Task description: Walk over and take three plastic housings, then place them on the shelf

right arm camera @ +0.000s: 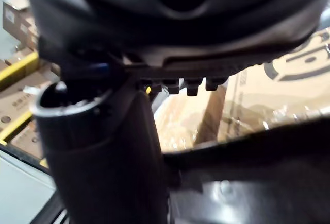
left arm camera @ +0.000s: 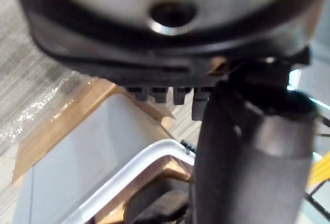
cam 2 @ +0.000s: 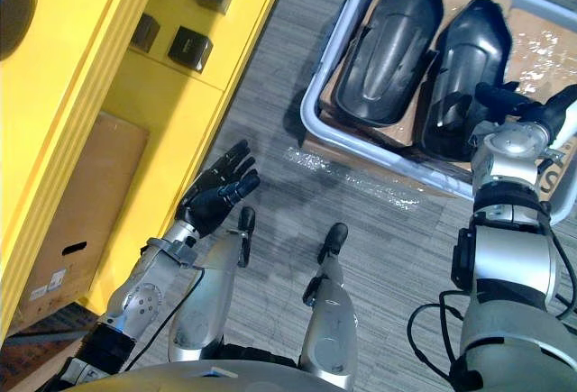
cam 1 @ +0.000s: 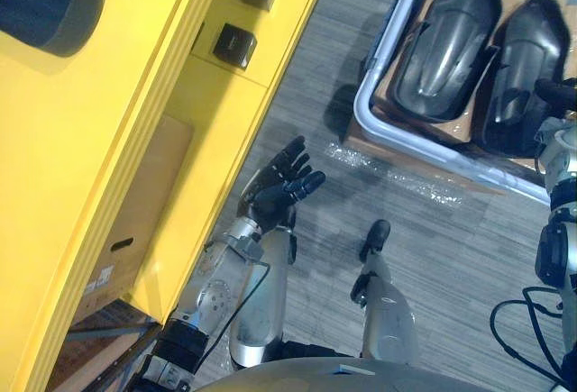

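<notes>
Grey wood-grain flooring (cam 2: 379, 230) runs under the whole scene. At about 1 o'clock in the head views, two black plastic housings lie side by side, domed side up, in a pale-rimmed tray (cam 1: 386, 36): the left housing (cam 2: 388, 45) and the right housing (cam 2: 460, 59), just beside each other and both resting on a sheet of brown cardboard (cam 2: 532, 36) that lines the tray.

The right hand (cam 2: 509, 104) is at 3 o'clock, over the near end of the right housing. Its fingers are stretched out straight and the thumb stands apart from them. Nothing is gripped, and I cannot tell whether the fingertips touch the dark shell below.

Crinkled clear film (cam 2: 361, 180) lies on the floor along the tray's near edge, toward 6 o'clock from the housings.

The left hand (cam 2: 216, 196) is at roughly 8 o'clock, well apart from the tray, held over bare floor with its fingers spread loosely and holding nothing.

Beyond it, from 7 to 11 o'clock, stands the yellow shelf (cam 2: 81, 59). Small dark square blocks (cam 2: 191, 48) sit on one of its levels, a cardboard box (cam 2: 81, 203) is tucked beneath it, and a dark rounded object (cam 1: 45, 0) rests at its 10 o'clock corner.
</notes>
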